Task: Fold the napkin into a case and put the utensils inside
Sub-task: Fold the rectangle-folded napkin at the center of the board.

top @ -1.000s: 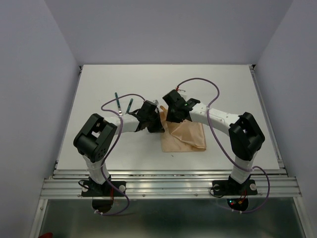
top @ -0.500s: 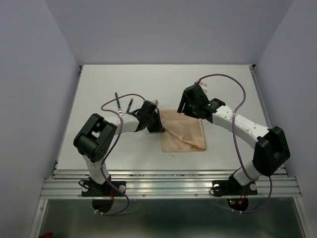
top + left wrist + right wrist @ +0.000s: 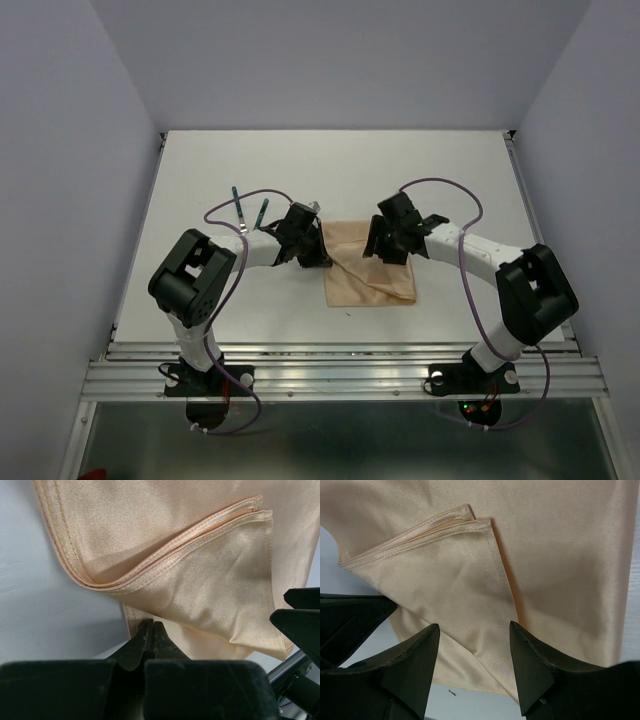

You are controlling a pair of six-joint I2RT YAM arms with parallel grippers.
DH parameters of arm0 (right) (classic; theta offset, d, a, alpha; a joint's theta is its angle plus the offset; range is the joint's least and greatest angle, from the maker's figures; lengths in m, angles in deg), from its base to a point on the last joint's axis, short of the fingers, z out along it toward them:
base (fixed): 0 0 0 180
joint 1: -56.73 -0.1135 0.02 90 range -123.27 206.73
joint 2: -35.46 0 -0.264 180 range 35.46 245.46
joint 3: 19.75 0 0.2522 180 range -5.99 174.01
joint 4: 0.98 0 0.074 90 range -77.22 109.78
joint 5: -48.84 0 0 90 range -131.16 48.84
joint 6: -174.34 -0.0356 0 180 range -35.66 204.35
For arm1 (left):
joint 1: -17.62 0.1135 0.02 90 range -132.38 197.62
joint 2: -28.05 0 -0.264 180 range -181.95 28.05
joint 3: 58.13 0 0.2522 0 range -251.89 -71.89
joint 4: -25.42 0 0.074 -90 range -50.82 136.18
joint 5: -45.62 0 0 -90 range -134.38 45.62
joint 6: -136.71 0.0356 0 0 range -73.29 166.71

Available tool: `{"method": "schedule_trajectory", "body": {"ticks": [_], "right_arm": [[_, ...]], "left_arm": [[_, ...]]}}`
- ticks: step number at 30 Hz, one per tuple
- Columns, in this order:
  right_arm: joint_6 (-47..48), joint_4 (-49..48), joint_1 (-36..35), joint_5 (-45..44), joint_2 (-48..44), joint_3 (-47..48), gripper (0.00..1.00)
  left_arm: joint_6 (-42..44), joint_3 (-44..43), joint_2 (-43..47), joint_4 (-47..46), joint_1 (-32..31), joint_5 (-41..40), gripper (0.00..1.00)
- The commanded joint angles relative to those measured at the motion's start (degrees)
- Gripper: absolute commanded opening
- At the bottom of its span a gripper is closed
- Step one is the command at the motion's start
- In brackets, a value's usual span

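The peach-tan napkin [image 3: 378, 282] lies folded flat mid-table, with a triangular flap [image 3: 225, 595] on top; no finished case shows. My left gripper [image 3: 321, 256] is shut, its tips [image 3: 150, 626] resting on the napkin's left hem; I see no cloth between the jaws. My right gripper [image 3: 378, 247] is open and empty, low over the napkin's upper middle, its fingertips [image 3: 434, 630] straddling the flap [image 3: 455, 580]. Two utensils with dark green handles [image 3: 237, 206] [image 3: 262, 212] lie left of the left gripper, near the purple cable.
The right gripper's fingers [image 3: 300, 622] show at the right edge of the left wrist view. The left gripper [image 3: 350, 617] shows at the left of the right wrist view. Purple cables [image 3: 240, 200] loop over both arms. White walls enclose the table.
My right gripper left the napkin's upper left corner, swung back and right, then came down over the napkin's upper middle. The left gripper has not moved.
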Motion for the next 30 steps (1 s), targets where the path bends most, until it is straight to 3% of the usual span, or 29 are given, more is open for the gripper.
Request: {"method": "schedule_trajectory", "body": {"ticks": [1, 16, 30], "right_arm": [[1.99, -3.75, -0.22, 1.38, 1.47, 0.25, 0.63], [4.98, -3.49, -0.22, -2.75, 6.05, 4.29, 0.66], [6.56, -7.17, -0.22, 6.20, 6.58, 3.77, 0.59]], "left_arm": [[0.92, 0.83, 2.42, 0.93, -0.13, -0.79, 0.00], [0.84, 1.36, 2.59, 0.84, -0.05, -0.97, 0.00], [0.66, 1.44, 2.77, 0.67, -0.05, -0.79, 0.00]]}}
